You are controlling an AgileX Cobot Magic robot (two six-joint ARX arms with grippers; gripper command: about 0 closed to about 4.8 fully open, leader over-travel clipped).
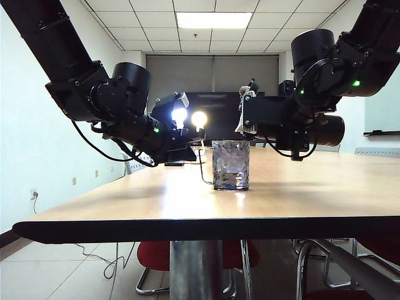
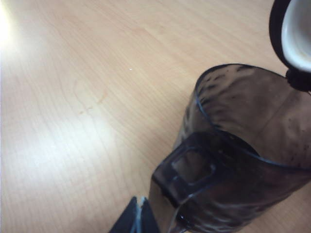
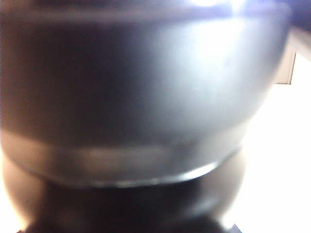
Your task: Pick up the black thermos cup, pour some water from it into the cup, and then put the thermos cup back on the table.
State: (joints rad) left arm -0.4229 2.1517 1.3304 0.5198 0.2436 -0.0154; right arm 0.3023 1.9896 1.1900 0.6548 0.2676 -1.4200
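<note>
The cup [image 1: 230, 164], a dimpled glass tumbler, stands upright on the table [image 1: 125, 203] near its middle. In the left wrist view the cup [image 2: 252, 145] shows its dark handle [image 2: 192, 167] turned toward my left gripper [image 2: 141, 216]. That gripper is shut and empty, just beside the handle and apart from it. My right gripper [image 1: 284, 125] is shut on the black thermos cup [image 1: 259, 115]. It holds the thermos off the table, tipped on its side, with the spout end over the cup. Its open lid [image 2: 296, 34] hangs above the cup's rim. The dark thermos body [image 3: 146, 87] fills the right wrist view and hides the jaws.
Two bright lamps [image 1: 189, 117] glare from behind the left arm. A dark screen [image 1: 219, 106] stands at the far end. Red chairs [image 1: 156, 253] sit under the table's front edge [image 1: 200, 228].
</note>
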